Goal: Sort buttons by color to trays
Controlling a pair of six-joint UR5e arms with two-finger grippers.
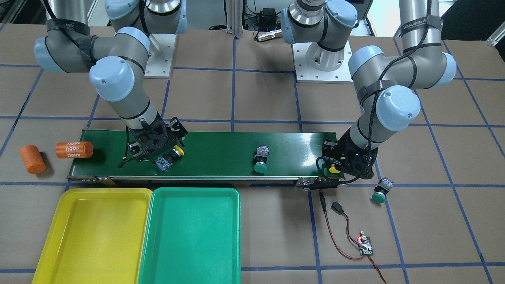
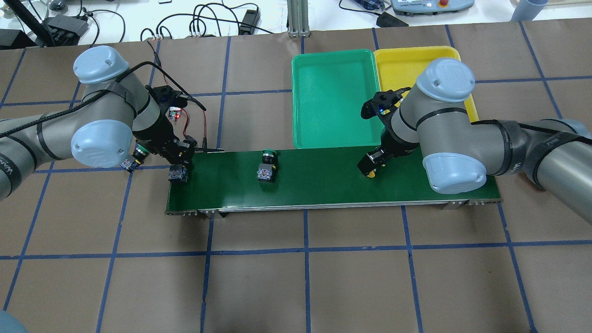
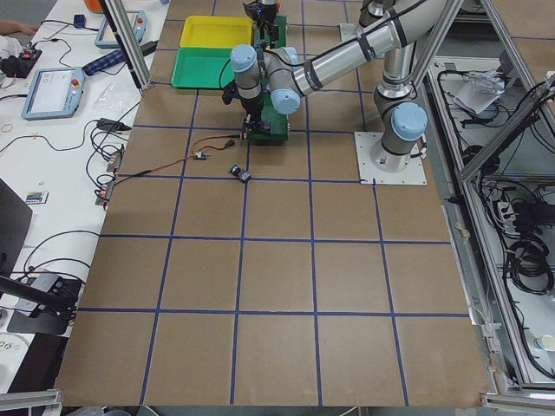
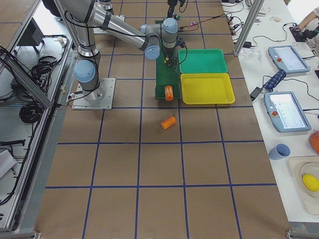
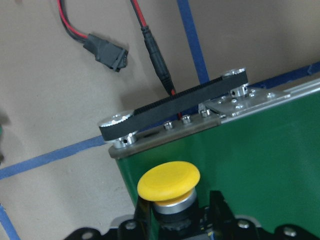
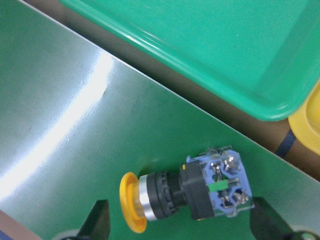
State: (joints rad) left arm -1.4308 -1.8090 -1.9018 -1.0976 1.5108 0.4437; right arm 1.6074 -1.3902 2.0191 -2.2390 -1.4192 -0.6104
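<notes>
My left gripper point(image 1: 336, 166) is part-open and still opening around a yellow button point(image 5: 169, 181) at the end of the dark-green belt point(image 1: 221, 150). My right gripper point(image 6: 180, 222) is open and straddles the other yellow button point(image 6: 185, 192), which lies on its side on the belt near the teal tray point(image 6: 240, 45). One green button point(image 1: 260, 157) lies mid-belt. The other green button point(image 1: 382, 191) lies on the table beside the left arm. The yellow tray point(image 1: 79, 236) and the teal tray point(image 1: 189, 236) stand side by side and hold nothing.
One orange cylinder point(image 1: 74, 150) lies at the belt's end near the right arm; another point(image 1: 32, 158) lies on the table beyond it. A small circuit board point(image 1: 365, 246) with red and black wires lies near the belt's left-arm end.
</notes>
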